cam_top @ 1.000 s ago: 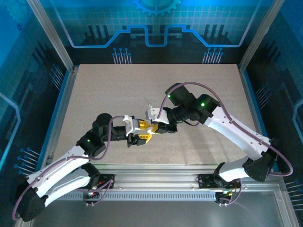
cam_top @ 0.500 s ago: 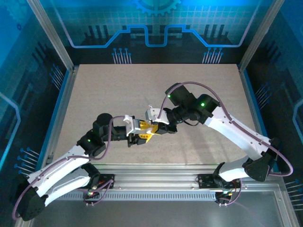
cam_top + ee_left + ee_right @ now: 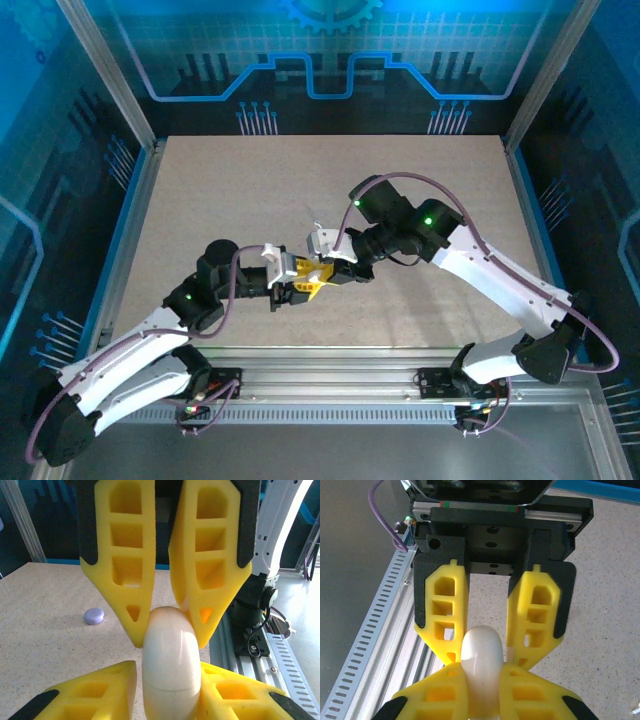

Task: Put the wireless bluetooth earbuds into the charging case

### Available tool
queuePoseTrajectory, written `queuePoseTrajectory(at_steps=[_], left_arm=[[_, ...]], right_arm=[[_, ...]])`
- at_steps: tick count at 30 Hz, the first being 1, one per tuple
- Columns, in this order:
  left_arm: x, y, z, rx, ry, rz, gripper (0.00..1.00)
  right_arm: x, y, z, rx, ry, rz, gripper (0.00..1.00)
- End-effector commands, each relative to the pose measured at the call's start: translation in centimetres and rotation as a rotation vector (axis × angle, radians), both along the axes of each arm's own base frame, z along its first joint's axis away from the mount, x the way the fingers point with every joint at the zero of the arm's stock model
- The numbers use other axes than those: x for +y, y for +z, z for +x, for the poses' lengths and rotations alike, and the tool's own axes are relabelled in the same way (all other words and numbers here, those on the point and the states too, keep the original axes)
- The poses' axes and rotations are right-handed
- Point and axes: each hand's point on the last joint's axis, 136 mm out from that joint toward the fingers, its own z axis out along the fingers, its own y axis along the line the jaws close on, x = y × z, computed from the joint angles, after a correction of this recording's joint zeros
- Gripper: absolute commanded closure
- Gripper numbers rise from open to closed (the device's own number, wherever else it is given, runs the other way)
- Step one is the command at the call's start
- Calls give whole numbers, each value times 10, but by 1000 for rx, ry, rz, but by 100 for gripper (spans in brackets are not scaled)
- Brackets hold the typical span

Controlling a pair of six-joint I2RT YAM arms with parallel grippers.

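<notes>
The charging case (image 3: 168,645), a smooth white rounded shell with a seam round it, hangs above the table (image 3: 220,200) between both grippers at the middle. My left gripper (image 3: 167,672) has its yellow fingers closing on the case's two flanks. My right gripper (image 3: 481,675) is shut on the same case (image 3: 481,647) from the opposite side. In the top external view the left gripper (image 3: 303,287) and the right gripper (image 3: 323,271) meet tip to tip, and the case is hidden between them. The earbuds are out of view.
A small lavender round piece (image 3: 94,615) lies on the speckled table to the left of the grippers. The aluminium rail (image 3: 330,385) with the arm bases runs along the near edge. Glass walls and posts (image 3: 120,100) enclose the table.
The left gripper's fingers have drawn in towards the case. Both arms have stayed almost in place, and the right gripper's hold is unchanged.
</notes>
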Motion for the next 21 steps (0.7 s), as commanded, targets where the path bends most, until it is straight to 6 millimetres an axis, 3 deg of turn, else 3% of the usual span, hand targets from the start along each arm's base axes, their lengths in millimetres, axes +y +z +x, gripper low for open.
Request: queuePoseTrajectory(at_steps=[1,6,12,21], left_arm=[[-2,12,-2,-29,-17,-27,70],[-1,14,0,-36,-1,-31,75],[-1,15,1,-37,7,-33,76],[-1,17,-1,-37,-1,-40,77]], right_arm=[[6,20,-9,-20,44,59,88],[5,18,-8,-17,36,55,86],[2,18,2,-73,-39,85,62],[-1,17,5,-81,-62,95,59]])
